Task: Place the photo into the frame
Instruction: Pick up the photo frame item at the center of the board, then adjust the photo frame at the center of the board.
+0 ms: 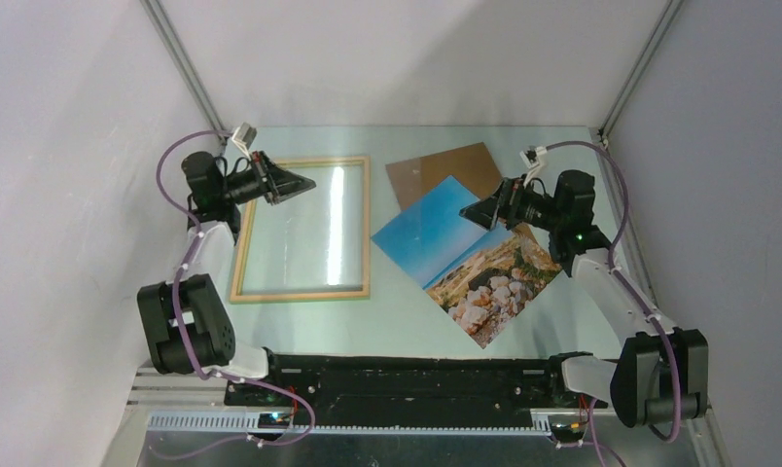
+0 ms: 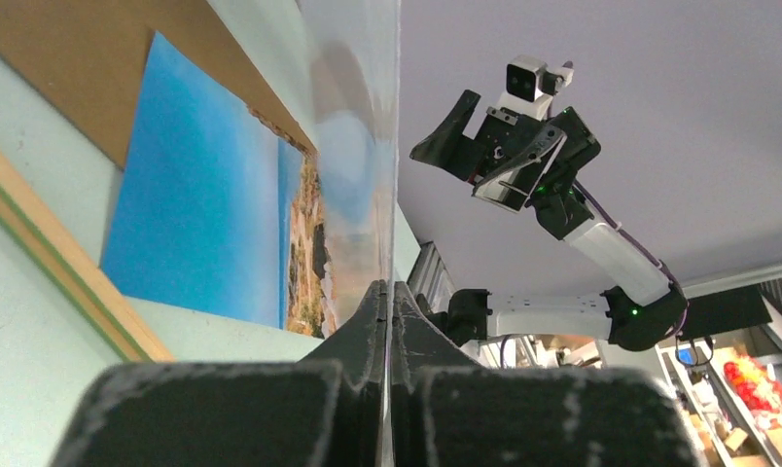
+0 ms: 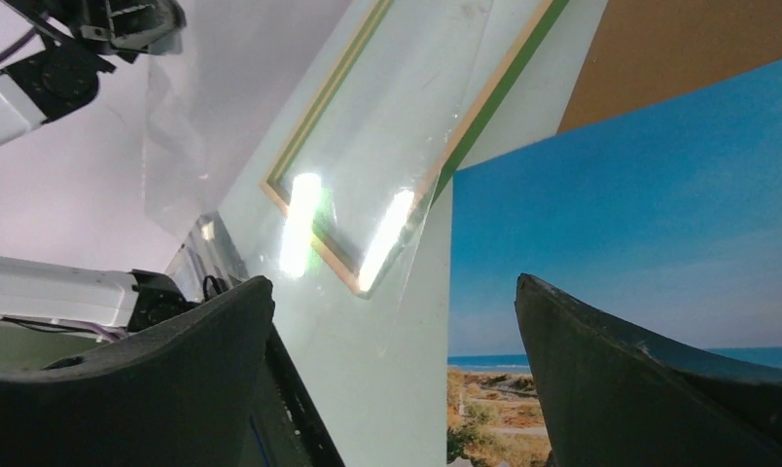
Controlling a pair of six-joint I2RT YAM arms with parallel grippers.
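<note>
The left gripper [image 1: 304, 182] is clenched on a thin clear sheet [image 3: 348, 146]. In its own wrist view the sheet shows edge-on as a fine line pinched between the matte black fingers, its glossy face mirroring blue sky. The sheet stands lifted over the frame [image 1: 300, 290], catching two bright streaks of glare. The frame is a slim rectangle of pale wood with a green line along its edge, lying flat on the left half of the smooth, pale green table [image 1: 397, 321]. To its right a plain brown cardboard board [image 1: 436, 170] lies flat and turned at an angle. The photo [image 1: 445, 243] rests picture-side up, partly over the board's near corner. It is a thin glossy print set diamond-wise — clear blue sky above, pale rocks and sandy ground below. The right gripper [image 1: 475, 211] hangs above the photo's upper right part, its two dark, wedge-shaped fingers spread wide and gripping nothing.
</note>
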